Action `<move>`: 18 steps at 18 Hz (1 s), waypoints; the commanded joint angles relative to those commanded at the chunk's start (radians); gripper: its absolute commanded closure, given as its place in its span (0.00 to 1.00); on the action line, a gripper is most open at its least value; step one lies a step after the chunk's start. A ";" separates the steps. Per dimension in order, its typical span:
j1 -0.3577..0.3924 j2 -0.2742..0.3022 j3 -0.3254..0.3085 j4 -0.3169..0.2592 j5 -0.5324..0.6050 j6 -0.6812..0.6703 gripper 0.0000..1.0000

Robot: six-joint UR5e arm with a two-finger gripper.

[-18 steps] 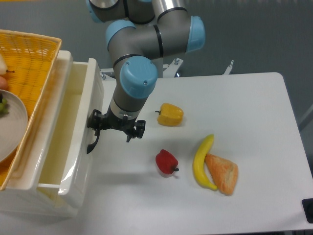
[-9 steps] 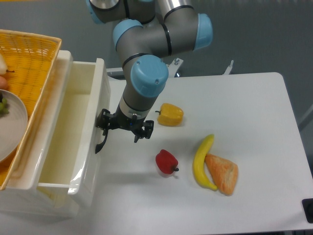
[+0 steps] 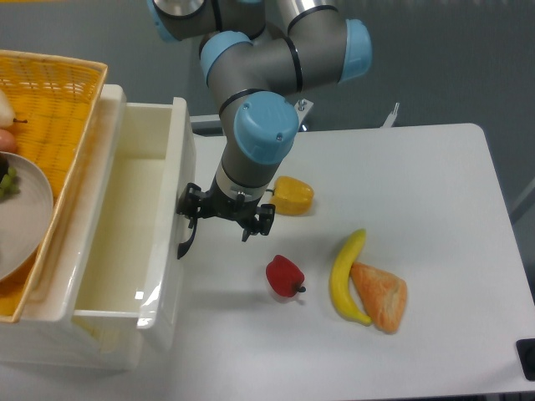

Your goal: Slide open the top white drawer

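Camera view: at left of frame the top white drawer (image 3: 125,242) stands well out, its white front wall hooked by the open hand (image 3: 224,219), so the pull appears nearly done, the next move calling for a short straight draw rightward over the tabletop (image 3: 418,175).
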 joint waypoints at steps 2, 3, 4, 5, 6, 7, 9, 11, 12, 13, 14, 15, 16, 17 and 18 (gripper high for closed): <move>0.006 -0.002 0.000 0.000 0.000 0.000 0.00; 0.008 0.000 0.003 0.000 -0.002 0.000 0.00; 0.009 0.000 0.006 -0.002 -0.002 0.000 0.00; 0.012 0.000 0.005 -0.002 -0.002 0.000 0.00; 0.012 0.000 0.006 -0.002 -0.002 0.000 0.00; 0.012 0.000 0.008 -0.003 -0.003 0.000 0.00; 0.012 0.002 0.009 -0.009 -0.003 0.000 0.00; 0.018 0.002 0.011 -0.018 -0.002 0.000 0.00; 0.021 0.002 0.011 -0.018 0.000 0.000 0.00; 0.021 0.002 0.011 -0.018 0.000 0.000 0.00; 0.023 0.002 0.011 -0.018 0.000 0.000 0.00; 0.028 0.002 0.011 -0.018 0.000 0.002 0.00; 0.028 0.002 0.012 -0.020 0.000 0.014 0.00; 0.029 0.002 0.012 -0.020 -0.002 0.029 0.00; 0.037 0.002 0.012 -0.028 -0.002 0.037 0.00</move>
